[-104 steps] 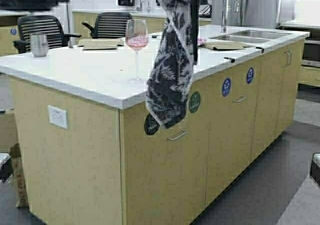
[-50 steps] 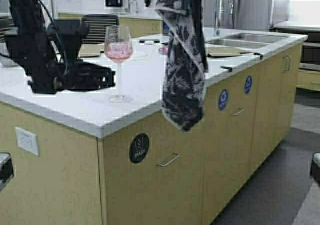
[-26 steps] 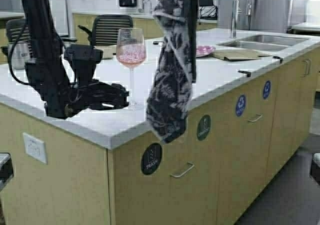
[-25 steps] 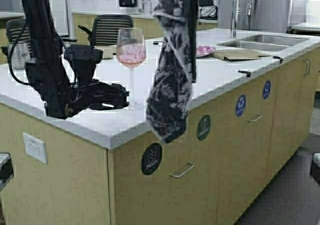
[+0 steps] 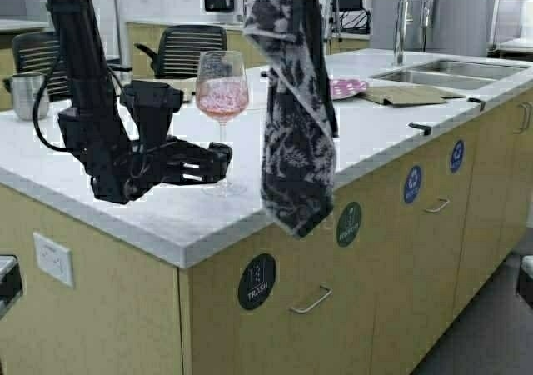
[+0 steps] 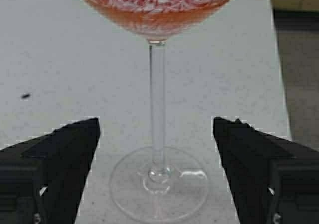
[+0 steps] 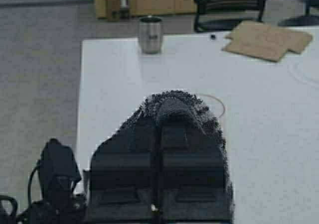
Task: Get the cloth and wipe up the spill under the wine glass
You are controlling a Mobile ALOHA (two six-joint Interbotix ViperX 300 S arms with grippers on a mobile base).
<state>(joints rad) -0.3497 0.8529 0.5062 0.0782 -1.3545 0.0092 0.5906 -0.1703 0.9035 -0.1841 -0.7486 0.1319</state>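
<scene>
High view: left gripper (image 5: 218, 160) sits low over the white table (image 5: 150, 217), jaws spread, level with the wine glass (image 5: 221, 100) stem and just left of it. The cloth (image 5: 293, 117) hangs limp from above, in front of the table edge, right of the glass. Left wrist view: jaws wide apart, glass stem (image 6: 157, 109) centred between them, no contact. Right wrist view: right gripper (image 7: 159, 134) jaws clamped tight on the cloth, which drapes over them; steel tumbler (image 7: 150, 34) stands farther off on the table.

Office break-room kitchen. Long white island counter (image 5: 179, 217) with steel sink (image 5: 450, 68), labelled trash door (image 5: 256, 282), mesh office chairs (image 5: 186, 50) behind.
</scene>
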